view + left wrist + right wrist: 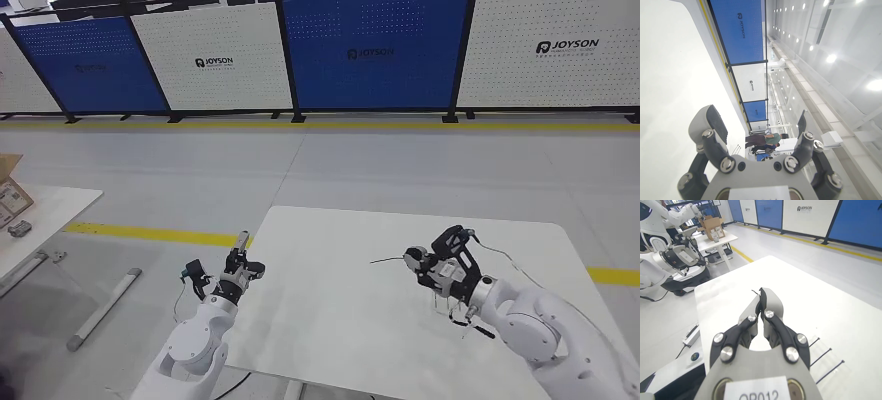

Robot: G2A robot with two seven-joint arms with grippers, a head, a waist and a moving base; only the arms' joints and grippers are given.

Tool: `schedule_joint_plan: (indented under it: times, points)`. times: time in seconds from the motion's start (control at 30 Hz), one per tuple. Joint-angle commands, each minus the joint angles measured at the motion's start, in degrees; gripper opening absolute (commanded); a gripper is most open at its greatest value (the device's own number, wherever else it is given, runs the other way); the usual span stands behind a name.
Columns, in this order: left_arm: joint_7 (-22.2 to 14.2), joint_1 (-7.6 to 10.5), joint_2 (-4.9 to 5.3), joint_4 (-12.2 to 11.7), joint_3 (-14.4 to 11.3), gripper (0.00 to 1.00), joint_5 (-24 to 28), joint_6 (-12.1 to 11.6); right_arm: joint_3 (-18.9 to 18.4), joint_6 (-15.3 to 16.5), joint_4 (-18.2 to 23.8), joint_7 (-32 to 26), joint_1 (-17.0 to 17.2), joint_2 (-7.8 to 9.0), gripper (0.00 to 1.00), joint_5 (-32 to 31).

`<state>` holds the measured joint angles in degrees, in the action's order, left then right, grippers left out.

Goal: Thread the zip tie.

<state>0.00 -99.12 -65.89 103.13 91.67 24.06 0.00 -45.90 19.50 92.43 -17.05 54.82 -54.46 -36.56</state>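
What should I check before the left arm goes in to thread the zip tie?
1. Grip: the right gripper is shut on the zip tie: ok.
2. Free length of the tie points across the table toward the left arm: ok.
3. Receiving side: the left gripper is open and empty: ok.
4. Grippers near enough to pass the tie: not ok, bare table lies between them.
5. Which end sticks out, head or tail: cannot tell.
6. The spare zip ties lie on the table, apart from the right gripper: ok.
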Motion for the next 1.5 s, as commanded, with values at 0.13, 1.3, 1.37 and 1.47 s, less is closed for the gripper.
schedule_joint_plan:
  times: [0.13, 1.3, 1.37, 1.47]
  points:
    - [0.0, 0.0, 0.0, 0.0, 0.0, 1.0, 0.0, 0.0, 5.1, 0.0, 0.2, 4.2, -2.2, 1.26, 0.0, -8.9]
    - [-9.5, 6.23, -0.21, 6.9, -8.7, 1.0, 0.2, 19.5, 5.9, 0.0, 0.3, 5.1, -2.4, 1.2, 0.0, -11.1]
    - [-12.2, 6.26, 0.18, 6.2, -9.2, 1.0, 0.5, 19.5, 6.5, 0.0, 0.5, 5.9, -2.6, 0.98, 0.0, -14.0]
    - [-16.4, 6.47, 1.16, 5.3, -10.5, 1.0, 2.7, 19.5, 7.7, 0.0, 0.6, 6.7, -3.3, 0.6, 0.0, -18.7]
